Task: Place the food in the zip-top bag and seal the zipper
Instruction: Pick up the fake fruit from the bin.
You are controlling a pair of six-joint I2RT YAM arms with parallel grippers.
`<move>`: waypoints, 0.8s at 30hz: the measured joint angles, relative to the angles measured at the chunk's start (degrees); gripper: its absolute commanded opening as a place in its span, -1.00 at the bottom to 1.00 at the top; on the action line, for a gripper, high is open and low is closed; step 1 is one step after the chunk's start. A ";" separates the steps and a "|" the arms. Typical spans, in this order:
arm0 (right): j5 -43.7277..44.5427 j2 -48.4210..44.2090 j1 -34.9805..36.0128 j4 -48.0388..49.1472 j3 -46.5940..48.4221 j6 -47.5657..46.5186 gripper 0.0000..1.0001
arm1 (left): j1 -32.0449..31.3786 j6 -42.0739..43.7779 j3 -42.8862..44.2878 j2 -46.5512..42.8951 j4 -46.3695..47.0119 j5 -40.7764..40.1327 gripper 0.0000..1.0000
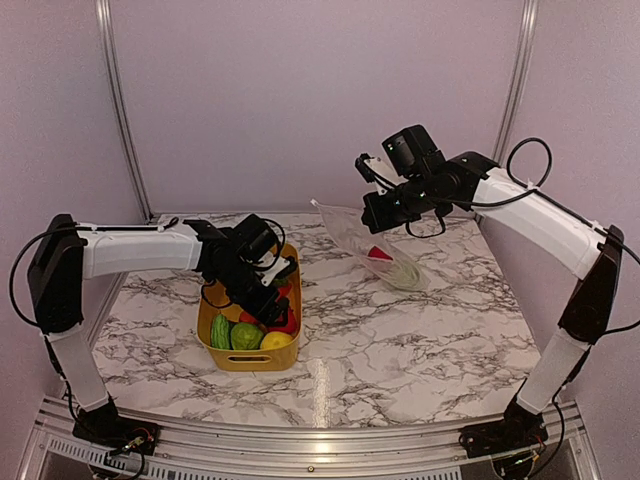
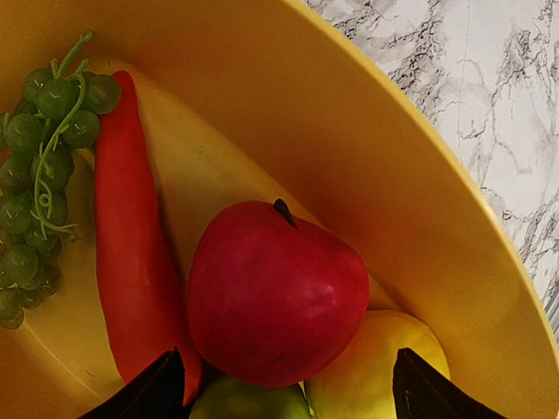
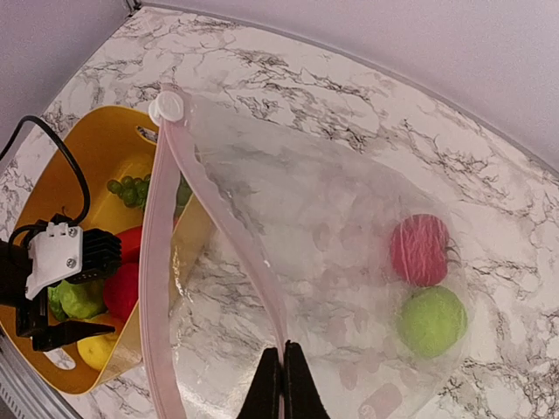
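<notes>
1. Left gripper (image 2: 288, 397): fingers (image 2: 157, 393) are spread wide and clamp nothing. The tips are down inside the yellow plastic bin (image 2: 393, 175).
2. The round red toy apple (image 2: 275, 292) lies between the two tips, just ahead of them. Can't tell whether either tip touches it.
3. A long orange-red toy pepper (image 2: 131, 262) lies alongside the apple. The green toy grape bunch (image 2: 39, 175) is beyond it, by the bin wall. The yellow toy lemon (image 2: 367, 367) and a green round fruit (image 2: 249, 401) sit right at the tips.
4. The bin stands towards the left near part of the marble-pattern table (image 1: 400, 340).
5. Right gripper (image 3: 281, 384): fingers are pressed together, pinching the pale pink zipper strip (image 3: 157, 262) of the clear floppy zip-top bag (image 3: 332, 201). The mouth gapes, with a white slider tab (image 3: 166, 106) at the strip's far end.
6. The bag hangs over the table's back middle, mouth edge raised and bottom sagging towards the surface.
7. A pink-red ball (image 3: 419, 250) and a green round (image 3: 432, 321) lie at the bag's bottom, touching, well apart from the pinching fingers.
</notes>
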 measured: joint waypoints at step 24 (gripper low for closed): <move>-0.96 -1.01 0.00 -0.11 -1.40 0.24 -1.00 | 0.15 1.01 -0.09 4.74 6.03 1.33 0.21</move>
